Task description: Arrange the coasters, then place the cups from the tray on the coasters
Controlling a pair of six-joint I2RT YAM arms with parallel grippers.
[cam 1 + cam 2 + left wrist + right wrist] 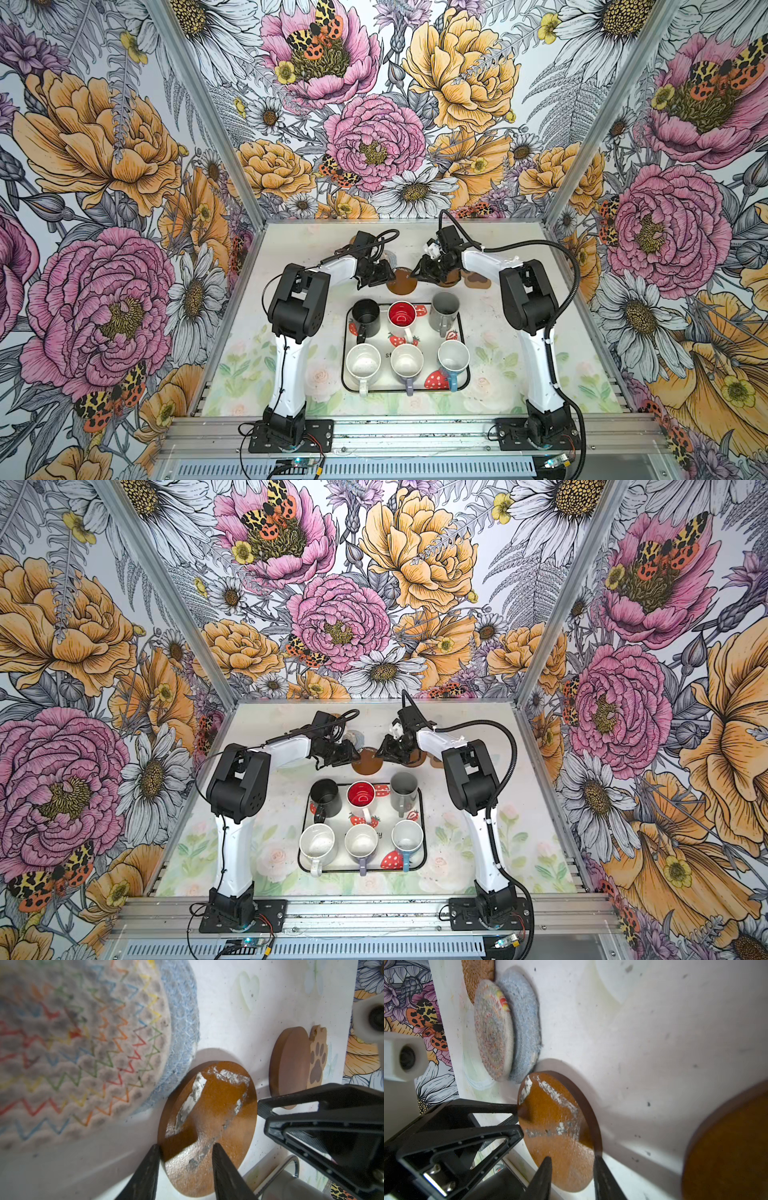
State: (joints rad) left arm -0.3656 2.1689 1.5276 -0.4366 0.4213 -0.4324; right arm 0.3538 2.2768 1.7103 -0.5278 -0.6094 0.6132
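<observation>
A scuffed brown round coaster (401,281) sits on the table behind the tray (426,332). My left gripper (186,1146) and right gripper (572,1158) meet over it from opposite sides, both with jaws apart and fingertips at its rim and face. The second brown coaster (291,1068) overlaps the paw-shaped one (318,1059). The cream woven coaster (492,1030) lies on the grey-blue one (525,1022), beside the tan rattan one (477,976). Black (365,316), red-inside (402,318), grey (444,309), white (363,363), lilac (407,363) and light blue (453,359) cups stand in the tray.
The flowered back wall (374,208) rises just behind the coasters, and flowered side walls close in the table. Both arm bases are bolted to the metal rail (415,432) at the front edge. The tray's back rim runs close in front of both grippers.
</observation>
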